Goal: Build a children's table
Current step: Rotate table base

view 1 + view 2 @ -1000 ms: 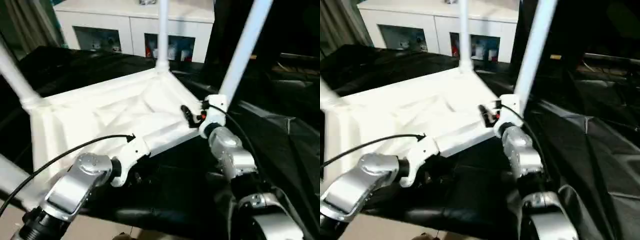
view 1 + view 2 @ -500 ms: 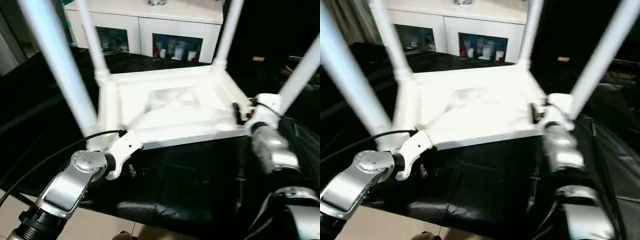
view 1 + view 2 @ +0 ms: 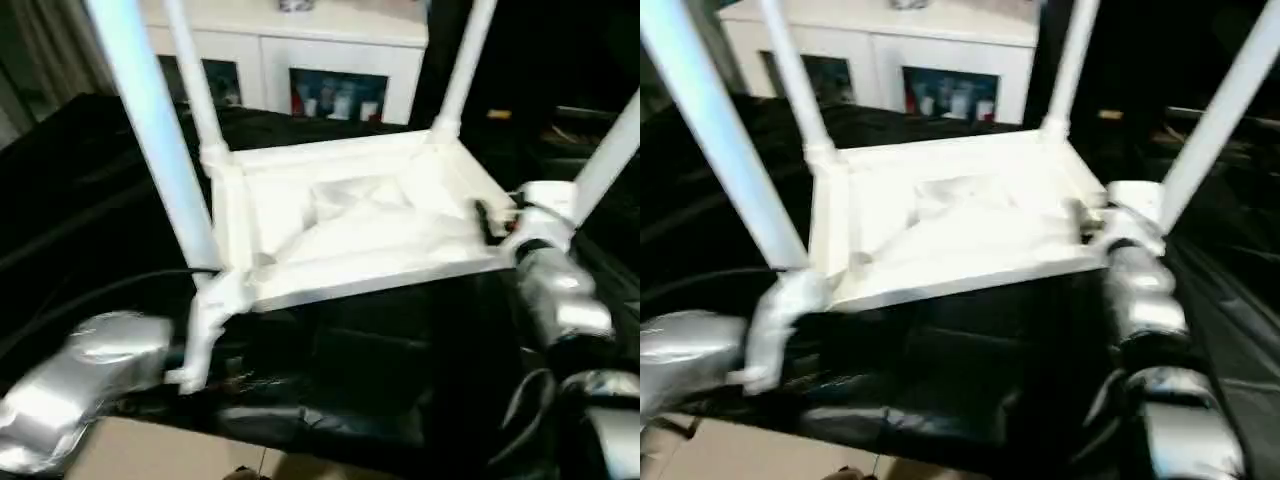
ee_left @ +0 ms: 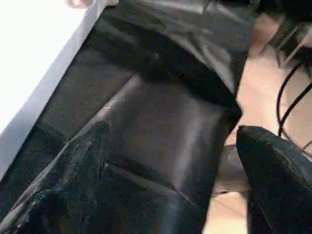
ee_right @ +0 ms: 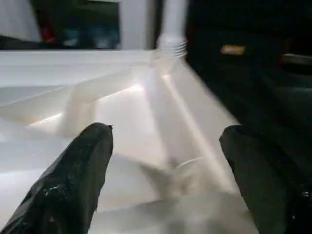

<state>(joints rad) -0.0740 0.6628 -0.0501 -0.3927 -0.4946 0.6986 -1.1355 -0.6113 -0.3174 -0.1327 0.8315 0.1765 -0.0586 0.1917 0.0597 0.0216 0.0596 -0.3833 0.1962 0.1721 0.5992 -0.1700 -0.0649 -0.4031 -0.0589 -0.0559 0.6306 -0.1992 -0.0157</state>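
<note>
Blurring left arm (image 3: 70, 375) hides table (image 3: 360, 230) corner.

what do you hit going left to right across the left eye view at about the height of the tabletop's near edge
left silver forearm → near-left leg → tabletop, upside down → right gripper at its right end → near-right leg

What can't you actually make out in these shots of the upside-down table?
- Tops of the four legs: cut off by the picture's edge in both eye views.
- Left tool in the eye views: motion blur.
- Cabinet contents: blurred, too small.
- Tabletop's face: turned down onto the black cover.
</note>
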